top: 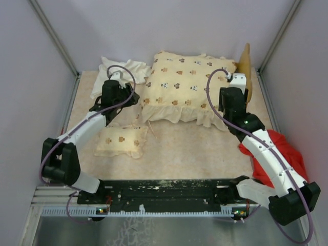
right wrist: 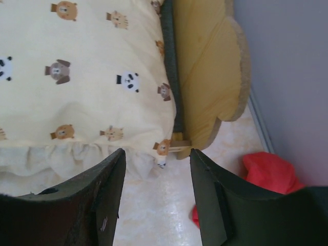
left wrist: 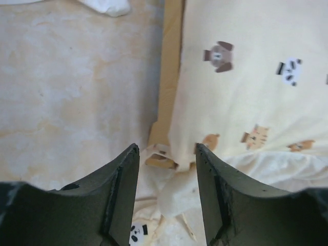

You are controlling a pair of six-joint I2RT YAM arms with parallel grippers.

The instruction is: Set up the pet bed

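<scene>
Pale grey walls box in a mottled beige table (top: 205, 154). A white cloth (top: 123, 69) lies at its far-left corner. Nearer you along the left edge, the small pillow (top: 122, 141) lies flat, apart from the bed. Your left hand (left wrist: 166, 154) hovers at the cushion's near-left corner, jaws spread and gripping nothing. The cushion (top: 187, 82) sits on the bed frame (left wrist: 171, 61) at the far edge. Cushion and pillow look soft, light and floppy, so pinch a corner or hem; the wooden frame should be stiff. Your right hand (right wrist: 156, 156) hangs empty, jaws apart, at the near-right corner beside the headboard (right wrist: 205, 77). A red cloth (right wrist: 271, 171) lies by the right edge.
</scene>
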